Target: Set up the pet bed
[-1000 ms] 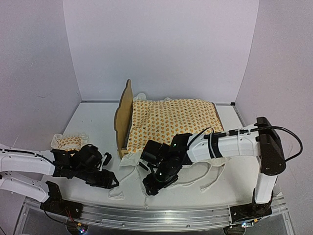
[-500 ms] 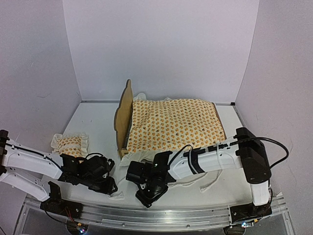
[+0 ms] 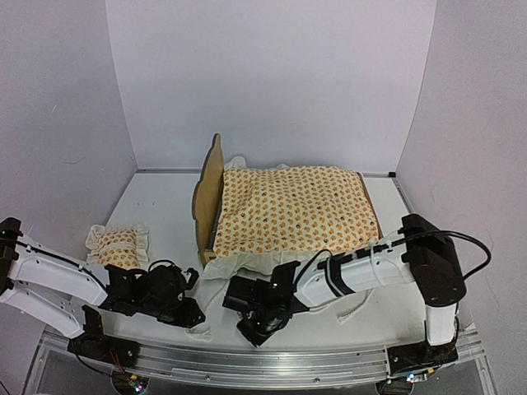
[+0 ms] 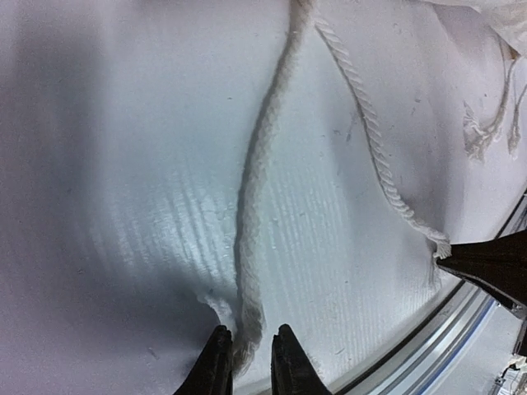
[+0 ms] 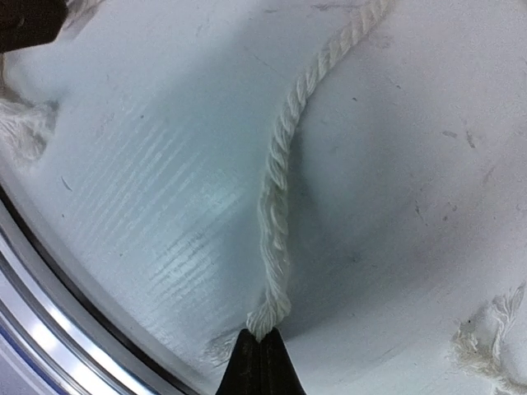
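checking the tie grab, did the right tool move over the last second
Yes: in the top view the right tool came nearer the front rail, away from the pet bed, now shut on a tie cord.

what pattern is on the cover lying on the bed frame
The cover is cream with small orange dots, clearest in the top external view.

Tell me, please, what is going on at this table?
The left gripper is open around the end of one tie cord of the dotted mattress cover, and the right gripper is shut on the end of a second cord. The cover lies on the pet bed; the pillow lies apart, on the left.
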Controlling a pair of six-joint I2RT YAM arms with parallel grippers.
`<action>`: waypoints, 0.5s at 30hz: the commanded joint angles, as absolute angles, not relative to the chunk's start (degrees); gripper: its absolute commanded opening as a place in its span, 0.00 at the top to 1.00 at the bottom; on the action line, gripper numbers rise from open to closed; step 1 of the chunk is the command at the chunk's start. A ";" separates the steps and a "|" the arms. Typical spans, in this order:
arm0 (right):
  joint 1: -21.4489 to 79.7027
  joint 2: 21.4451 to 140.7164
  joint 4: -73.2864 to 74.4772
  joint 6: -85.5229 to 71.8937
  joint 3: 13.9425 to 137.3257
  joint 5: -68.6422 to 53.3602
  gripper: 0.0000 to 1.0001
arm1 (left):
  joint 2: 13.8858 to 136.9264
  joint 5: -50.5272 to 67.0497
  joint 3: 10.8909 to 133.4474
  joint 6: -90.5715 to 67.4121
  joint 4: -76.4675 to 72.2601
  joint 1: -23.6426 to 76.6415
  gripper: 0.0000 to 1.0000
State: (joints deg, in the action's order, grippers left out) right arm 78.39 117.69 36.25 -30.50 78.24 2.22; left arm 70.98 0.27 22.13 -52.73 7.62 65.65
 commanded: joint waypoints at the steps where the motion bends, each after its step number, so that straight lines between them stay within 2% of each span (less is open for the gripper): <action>1: 77.56 107.50 21.96 -30.82 70.21 0.60 1.00 | 71.50 3.63 22.61 -51.78 0.27 65.91 0.79; 4: 77.26 104.79 17.47 -30.01 67.34 -3.02 1.00 | 65.91 2.83 21.67 -51.59 0.26 65.91 0.46; 6: 77.26 104.12 13.99 -28.43 65.97 -5.86 1.00 | 60.14 1.81 21.16 -52.81 1.09 65.90 0.35; 9: 77.17 103.92 9.49 -25.59 64.60 -8.74 1.00 | 53.30 2.50 21.84 -55.44 2.44 65.91 0.26; 12: 77.21 105.10 6.76 -22.85 65.85 -11.39 1.00 | 51.18 5.59 21.34 -60.22 -2.58 65.19 0.20; 15: 77.17 106.30 5.16 -21.06 67.37 -11.68 1.00 | 56.35 14.46 22.23 -64.11 -6.13 61.07 0.21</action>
State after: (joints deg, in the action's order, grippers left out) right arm 77.14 106.06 12.29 -25.47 65.10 -8.21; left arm 51.96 5.23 20.95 -57.65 0.93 64.73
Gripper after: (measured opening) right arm 0.016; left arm 0.803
